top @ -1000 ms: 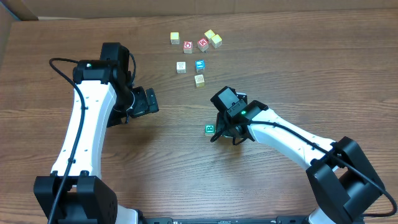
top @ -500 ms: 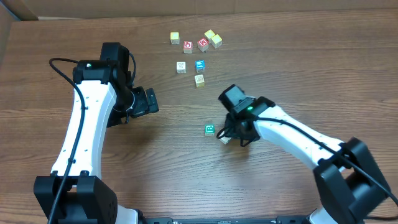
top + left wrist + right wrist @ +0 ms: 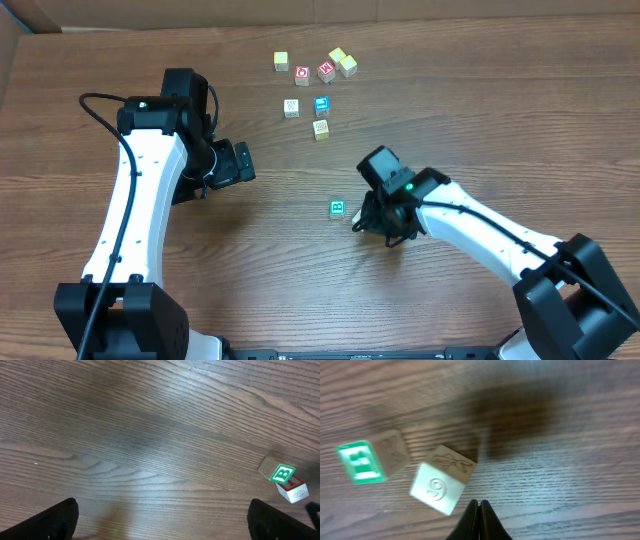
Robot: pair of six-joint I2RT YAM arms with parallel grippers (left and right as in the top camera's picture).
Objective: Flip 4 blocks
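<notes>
A pale cream block [image 3: 441, 486] with an embossed 9 lies on the wood table, just left of and beyond my right gripper [image 3: 479, 509], which is shut with nothing between its fingers. From overhead this block [image 3: 357, 222] sits beside the right gripper [image 3: 370, 225]. The green-printed B block [image 3: 338, 208] rests a little to its left, seen also in the right wrist view as the green block [image 3: 362, 462]. A dotted pale block [image 3: 291, 107] and a patterned pale block [image 3: 321, 129] sit farther back. My left gripper [image 3: 165, 527] hovers open over bare wood, the B block [image 3: 284, 476] far to its right.
At the back stand two red-faced cubes [image 3: 302, 75] [image 3: 326, 71], a blue-faced cube [image 3: 321, 105] and yellowish plain cubes [image 3: 281, 61] [image 3: 343, 61]. The left arm [image 3: 150, 180] reaches in from the left side.
The right gripper has closed fully and slid toward me, away from the green block. The pale 9 block, hidden under it before, now lies free on the table. The left arm stayed still.
</notes>
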